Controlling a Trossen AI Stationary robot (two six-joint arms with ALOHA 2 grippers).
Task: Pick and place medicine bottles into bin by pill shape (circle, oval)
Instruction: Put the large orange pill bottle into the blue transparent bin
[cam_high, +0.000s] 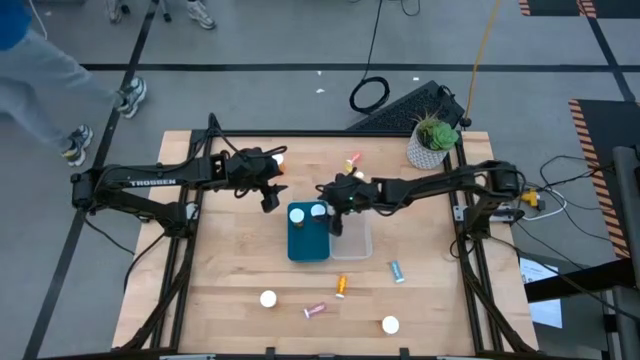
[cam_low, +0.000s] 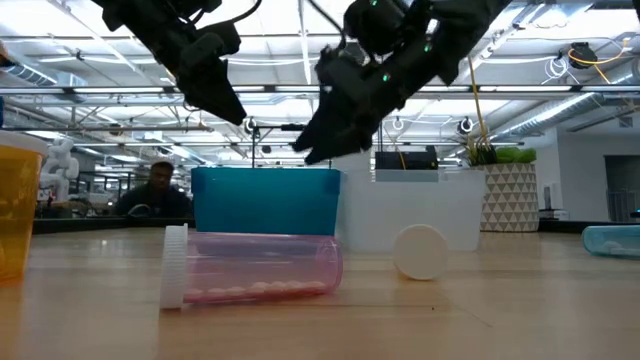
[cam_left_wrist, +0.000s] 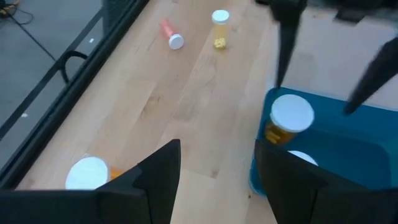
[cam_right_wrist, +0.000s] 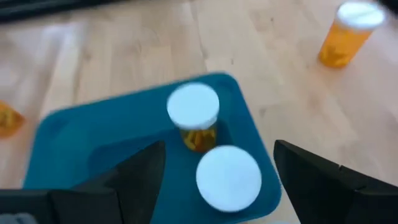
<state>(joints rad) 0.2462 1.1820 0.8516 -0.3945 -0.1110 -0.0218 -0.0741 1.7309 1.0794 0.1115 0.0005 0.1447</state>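
A teal bin (cam_high: 308, 240) and a clear bin (cam_high: 354, 240) stand side by side mid-table. Two white-capped amber medicine bottles (cam_right_wrist: 194, 113) (cam_right_wrist: 228, 177) stand upright in the teal bin's far end. My right gripper (cam_right_wrist: 217, 180) hovers open and empty just above them (cam_high: 335, 220). My left gripper (cam_left_wrist: 217, 180) hangs open and empty above the table, beside the teal bin's far left corner (cam_high: 270, 197). More bottles lie or stand about the table: pink (cam_high: 314, 310), orange (cam_high: 341, 286), teal (cam_high: 397, 270), and two white-capped ones (cam_high: 268, 298) (cam_high: 390, 324).
An amber bottle (cam_high: 278, 158) stands behind my left gripper, and a further bottle (cam_high: 353, 160) sits toward the far edge. A potted plant (cam_high: 432, 142) occupies the far right corner. A person walks beyond the table's far left (cam_high: 40, 70). Bare wood lies left of the bins.
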